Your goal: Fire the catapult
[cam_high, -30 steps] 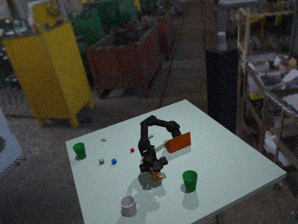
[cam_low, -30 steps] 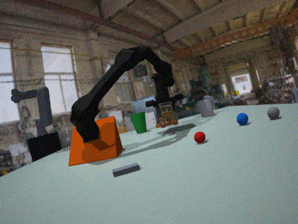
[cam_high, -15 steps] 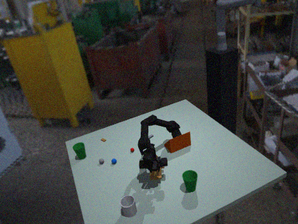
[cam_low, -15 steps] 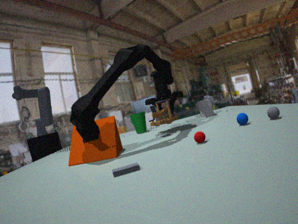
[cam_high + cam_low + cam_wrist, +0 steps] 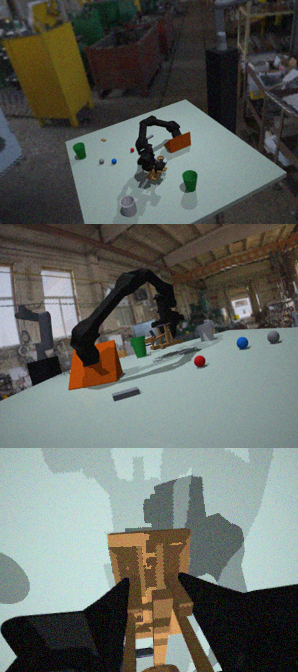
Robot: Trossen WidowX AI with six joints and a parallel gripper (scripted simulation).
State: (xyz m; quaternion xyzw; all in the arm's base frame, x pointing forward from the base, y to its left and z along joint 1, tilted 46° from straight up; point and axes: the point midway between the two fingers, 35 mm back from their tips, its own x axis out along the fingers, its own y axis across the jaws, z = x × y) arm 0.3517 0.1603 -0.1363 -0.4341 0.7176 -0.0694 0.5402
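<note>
Directly below the tool [image 5: 160, 165] [image 5: 164, 327] [image 5: 154, 577], the catapult [image 5: 153, 175] [image 5: 167, 345] [image 5: 117, 543] shows as a warm tan-brown wooden thing: a squarish base, slim uprights rising from it and a long throwing arm. Its lit edges are honey-coloured, while the tool's shadow turns much of the base dark brown. At one end of the throwing arm sits a small round cup [image 5: 160, 157] [image 5: 160, 668], only its rim showing in the wrist view; whether a ball lies in it, I cannot tell. The tool is partly open, its black fingers closed on the catapult's upright frame, one on either side.

Out from the tool, in the top view, the white mug [image 5: 128, 208] [image 5: 205, 331] stands upright below and to the left, pale with a faint lilac cast. A green cup [image 5: 190, 181] [image 5: 139, 347] stands to the tool's lower right, and an orange wedge [image 5: 180, 142] [image 5: 109, 351] lies to its upper right. Up and left of the tool rests a glossy red ball [image 5: 132, 149] [image 5: 199, 361]; farther left are a blue ball [image 5: 114, 161] [image 5: 242, 342] and a grey ball [image 5: 101, 161] [image 5: 273, 336], near each other but apart on the pale bench [image 5: 223, 153] [image 5: 191, 415].
</note>
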